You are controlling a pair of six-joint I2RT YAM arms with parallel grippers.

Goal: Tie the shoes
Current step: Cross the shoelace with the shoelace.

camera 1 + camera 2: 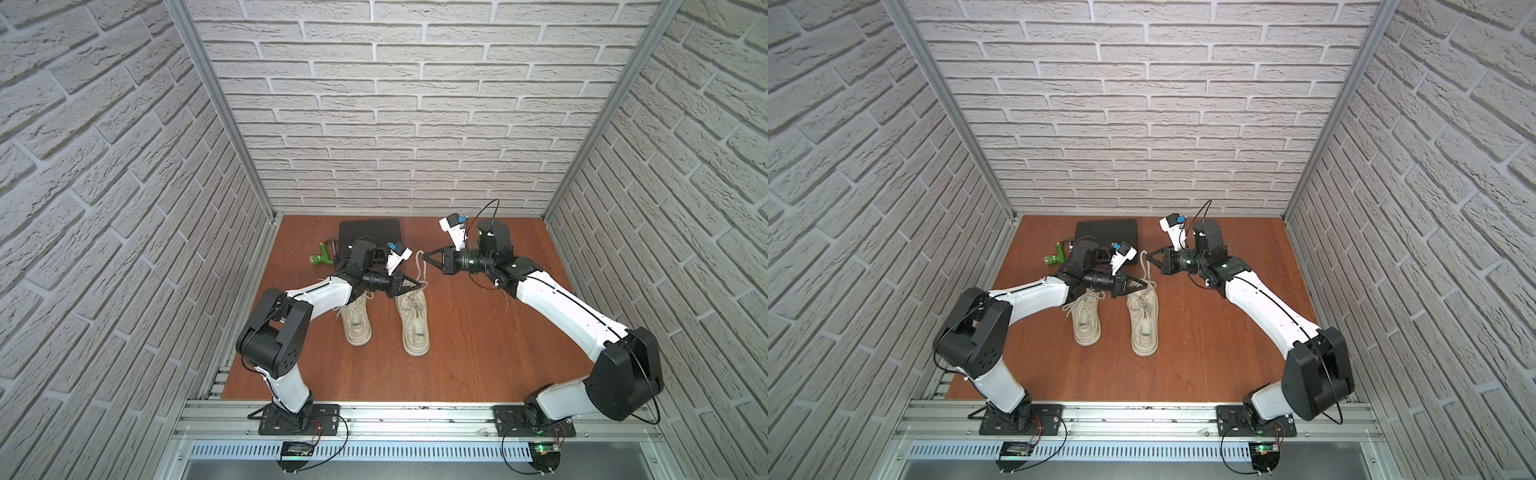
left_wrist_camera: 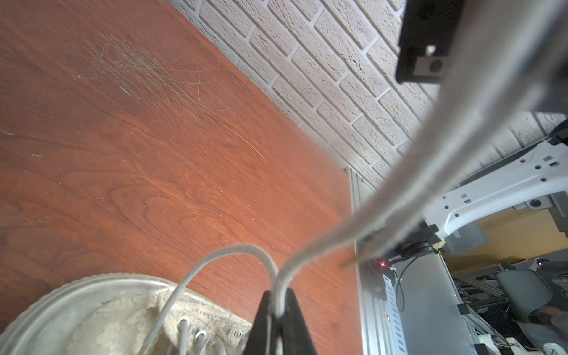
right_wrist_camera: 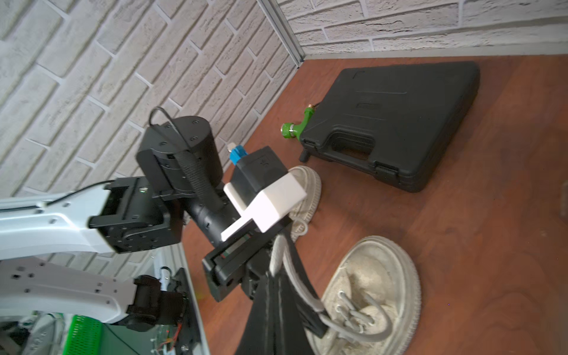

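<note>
Two worn beige shoes lie side by side, toes toward the back wall: the left shoe (image 1: 356, 320) (image 1: 1086, 322) and the right shoe (image 1: 413, 328) (image 1: 1144, 328) (image 3: 372, 276). A cream lace (image 1: 420, 268) (image 1: 1145, 269) rises from the right shoe's toe end. My left gripper (image 1: 419, 284) (image 1: 1144, 285) (image 2: 278, 295) hovers over that toe end, shut on the lace (image 2: 285, 273). My right gripper (image 1: 424, 256) (image 1: 1147, 256) (image 3: 273, 273) is a little farther back and is shut on the same lace (image 3: 276, 252) higher up. A slack loop (image 2: 233, 250) hangs beside the left jaws.
A black plastic case (image 1: 370, 235) (image 1: 1106, 232) (image 3: 393, 123) lies flat at the back, behind the left wrist. A green hose nozzle (image 1: 322, 259) (image 3: 295, 127) sits at its left side. Brick walls close three sides, and an aluminium rail (image 1: 415, 415) runs along the front.
</note>
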